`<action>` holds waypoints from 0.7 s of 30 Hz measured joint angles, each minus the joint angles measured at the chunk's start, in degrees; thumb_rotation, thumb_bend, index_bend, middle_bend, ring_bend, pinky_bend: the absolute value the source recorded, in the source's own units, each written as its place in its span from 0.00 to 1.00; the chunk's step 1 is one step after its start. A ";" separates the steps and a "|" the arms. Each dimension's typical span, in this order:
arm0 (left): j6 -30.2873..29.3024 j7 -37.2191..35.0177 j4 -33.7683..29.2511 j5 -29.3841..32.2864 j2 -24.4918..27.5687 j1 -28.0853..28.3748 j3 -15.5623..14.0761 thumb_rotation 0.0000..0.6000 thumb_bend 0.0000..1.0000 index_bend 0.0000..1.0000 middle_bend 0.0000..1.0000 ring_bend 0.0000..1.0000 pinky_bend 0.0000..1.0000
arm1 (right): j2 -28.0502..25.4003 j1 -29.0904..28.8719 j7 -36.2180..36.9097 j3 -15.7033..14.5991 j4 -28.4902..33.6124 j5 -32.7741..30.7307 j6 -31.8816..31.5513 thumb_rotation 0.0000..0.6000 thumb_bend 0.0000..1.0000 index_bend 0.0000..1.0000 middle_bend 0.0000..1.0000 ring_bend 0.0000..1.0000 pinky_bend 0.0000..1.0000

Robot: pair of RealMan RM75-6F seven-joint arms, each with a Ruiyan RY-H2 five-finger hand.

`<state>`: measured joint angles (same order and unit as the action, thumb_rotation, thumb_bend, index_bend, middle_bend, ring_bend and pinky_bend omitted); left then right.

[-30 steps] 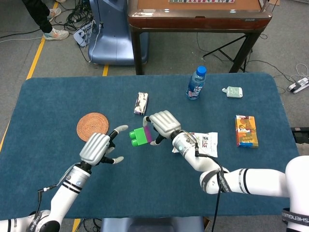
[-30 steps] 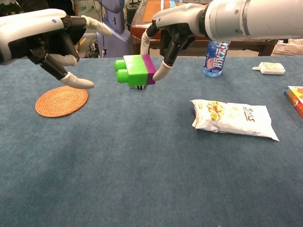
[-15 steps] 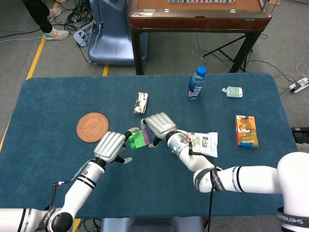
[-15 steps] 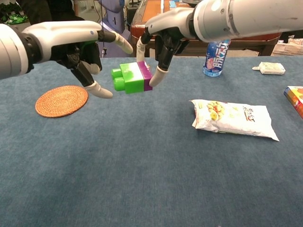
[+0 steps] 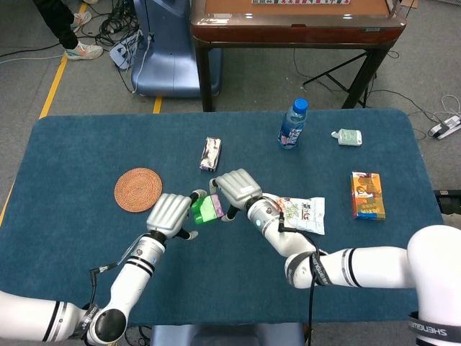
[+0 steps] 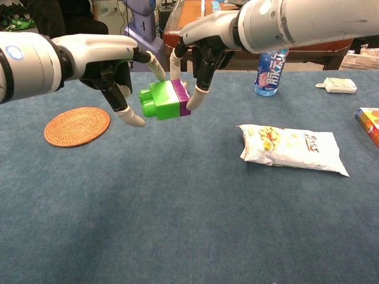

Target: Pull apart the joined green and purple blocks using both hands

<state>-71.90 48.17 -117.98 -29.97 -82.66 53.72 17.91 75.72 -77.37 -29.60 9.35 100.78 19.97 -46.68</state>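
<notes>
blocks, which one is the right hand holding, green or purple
The purple block: the right hand pinches it, while the green block sticks out toward the left hand.

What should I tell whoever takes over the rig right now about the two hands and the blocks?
Right robot hand: pinches the purple block, holding the joined pair above the table.
Left robot hand: fingers spread around the green block; whether they have closed on it cannot be told.
Done: pair lifted, both hands at it.
Left: secure the left grip on green, then pull the hands apart. Blocks are not yet separated.
</notes>
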 measured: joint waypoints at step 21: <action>-6.78 3.55 0.93 11.74 -3.04 6.13 1.80 0.59 0.00 0.25 1.00 1.00 1.00 | 2.20 0.11 -0.97 -0.45 0.03 1.74 -4.58 1.00 0.22 0.52 1.00 1.00 1.00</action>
<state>-78.69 51.72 -117.05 -18.23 -85.70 59.85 19.71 77.93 -77.27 -30.57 8.90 100.81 21.71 -51.25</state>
